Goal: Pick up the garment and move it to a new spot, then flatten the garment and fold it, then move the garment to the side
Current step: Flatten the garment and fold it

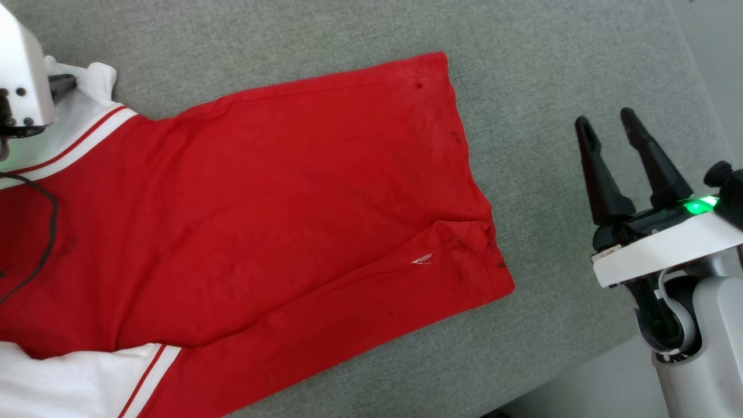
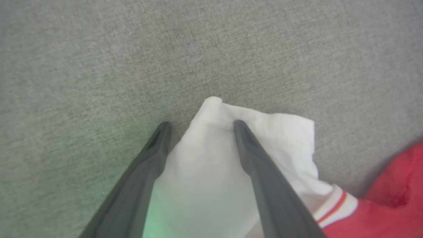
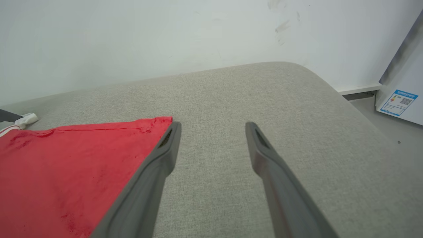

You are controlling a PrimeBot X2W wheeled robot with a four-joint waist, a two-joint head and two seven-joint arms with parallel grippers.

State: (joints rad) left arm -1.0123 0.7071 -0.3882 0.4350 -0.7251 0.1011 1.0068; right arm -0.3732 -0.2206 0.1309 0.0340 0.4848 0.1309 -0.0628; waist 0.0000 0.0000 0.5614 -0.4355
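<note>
Jaws apart on left arm [image 1: 20,75] and right arm [image 1: 662,249].

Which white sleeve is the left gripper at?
The far sleeve, top left in the head view: the open left gripper reaches over its cuff. The near sleeve, at the bottom-left edge, lies apart from it.

Long dark tapered fingers [image 1: 603,186], white wrist housing [image 1: 656,249], green light [image 1: 696,204], thin black cable [image 1: 53,223], dark screws [image 1: 21,92].

Soft matt cloth garment [image 1: 261,191] on coarse woven grey upholstery [image 1: 551,69].
</note>
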